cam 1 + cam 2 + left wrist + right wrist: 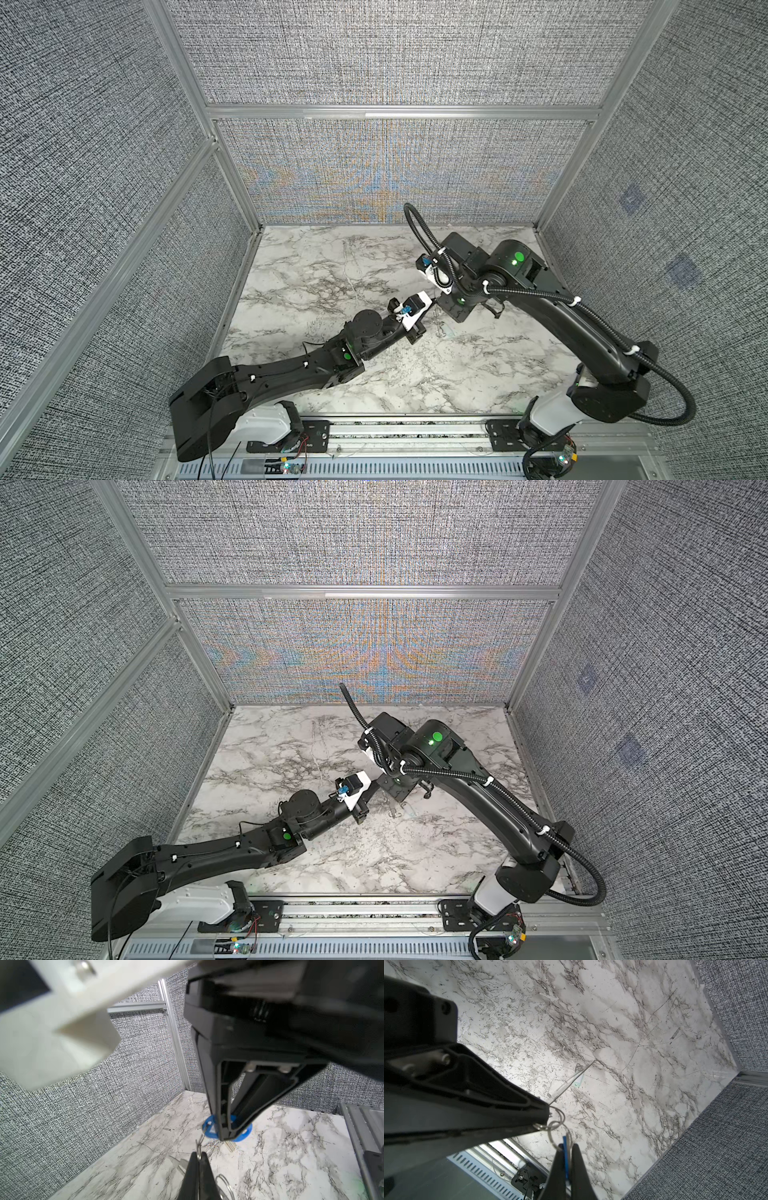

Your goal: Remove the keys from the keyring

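Your left hand (199,1156) is clamped on the thin silvery metal keyring (200,1145), your right hand (568,1148) on its blue plastic tag (565,1142); draw them apart slowly.

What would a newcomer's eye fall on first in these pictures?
Most likely the left arm and the right arm, both black, meeting above the middle of the marble table. There the right jaws are shut on the blue tag, and the left jaws pinch the thin metal ring attached to it, both held off the table.
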You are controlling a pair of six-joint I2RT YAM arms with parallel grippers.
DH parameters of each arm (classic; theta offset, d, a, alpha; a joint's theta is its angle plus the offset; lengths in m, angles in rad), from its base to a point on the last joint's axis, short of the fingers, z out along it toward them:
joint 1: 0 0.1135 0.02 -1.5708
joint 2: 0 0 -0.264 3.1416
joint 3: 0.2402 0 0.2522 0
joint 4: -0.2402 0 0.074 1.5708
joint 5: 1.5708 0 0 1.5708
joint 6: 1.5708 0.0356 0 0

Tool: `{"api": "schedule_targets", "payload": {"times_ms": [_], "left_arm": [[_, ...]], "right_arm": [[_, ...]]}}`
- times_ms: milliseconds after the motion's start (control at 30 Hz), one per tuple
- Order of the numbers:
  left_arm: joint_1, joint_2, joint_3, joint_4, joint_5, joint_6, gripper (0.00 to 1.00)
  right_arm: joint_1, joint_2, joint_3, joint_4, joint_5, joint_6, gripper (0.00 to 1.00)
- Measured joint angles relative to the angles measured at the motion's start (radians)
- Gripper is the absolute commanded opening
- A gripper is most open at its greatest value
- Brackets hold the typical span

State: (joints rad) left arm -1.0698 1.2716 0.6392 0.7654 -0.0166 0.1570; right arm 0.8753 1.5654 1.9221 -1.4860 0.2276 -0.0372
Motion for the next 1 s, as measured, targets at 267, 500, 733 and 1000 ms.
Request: {"api": "schedule_targets", "payload": {"times_ms": [267,500,733,1000], "left_arm": [[0.005,-0.018,-0.037,0.018,0.048,0.000,0.00],[0.030,-0.039,-0.053,0.025,0.122,0.016,0.00],[0.071,-0.053,-0.055,0.023,0.219,0.037,0.00],[0.141,-0.045,-0.044,0.034,0.362,0.063,0.00]], "right_arm": [[-0.008,-0.034,-0.072,0.039,-0.053,-0.005,0.00],[-0.030,-0.088,-0.138,0.092,-0.121,-0.024,0.00],[-0.056,-0.137,-0.199,0.156,-0.191,-0.053,0.00],[-0.091,-0.159,-0.248,0.215,-0.270,-0.123,0.00]]}}
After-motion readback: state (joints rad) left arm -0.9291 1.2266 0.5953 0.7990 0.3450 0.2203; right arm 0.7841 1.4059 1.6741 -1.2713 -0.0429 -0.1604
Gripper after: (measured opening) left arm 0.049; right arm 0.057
